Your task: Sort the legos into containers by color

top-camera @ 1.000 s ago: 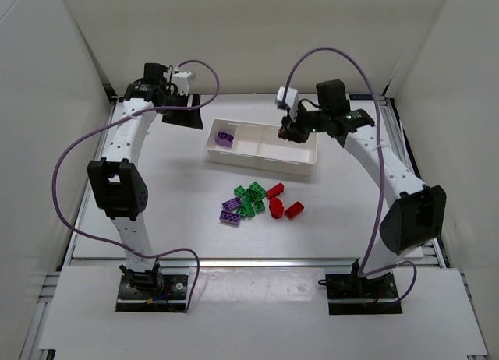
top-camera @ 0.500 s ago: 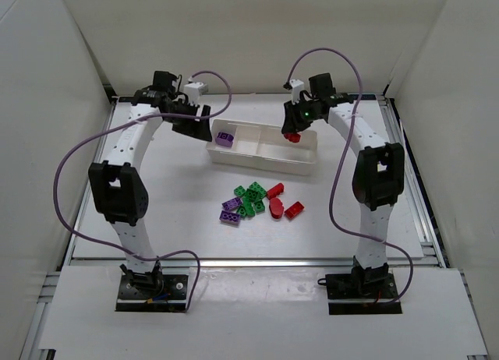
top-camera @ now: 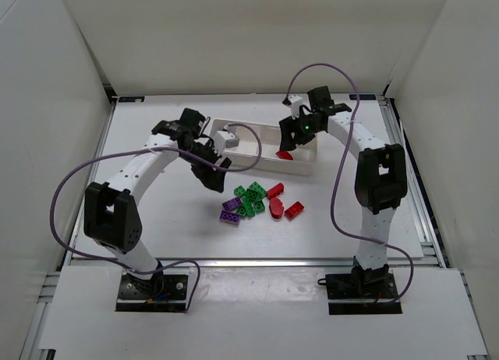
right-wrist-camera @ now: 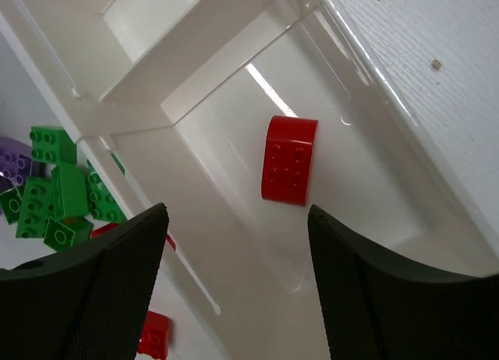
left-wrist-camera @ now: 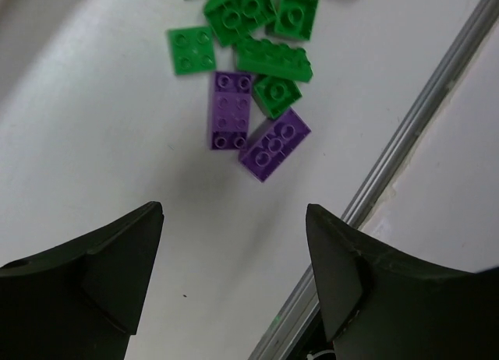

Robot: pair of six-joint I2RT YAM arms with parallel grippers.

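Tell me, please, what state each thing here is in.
left gripper, open, empty, near the loose legos
right gripper, open, empty, over the tray
red lego, lying free in the tray's end compartment
loose legos, unsorted on the table

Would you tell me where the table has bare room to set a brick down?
The table lies bare left of the brick pile and between the pile and the near rail. It is crowded between pile and tray, where the left arm hangs.
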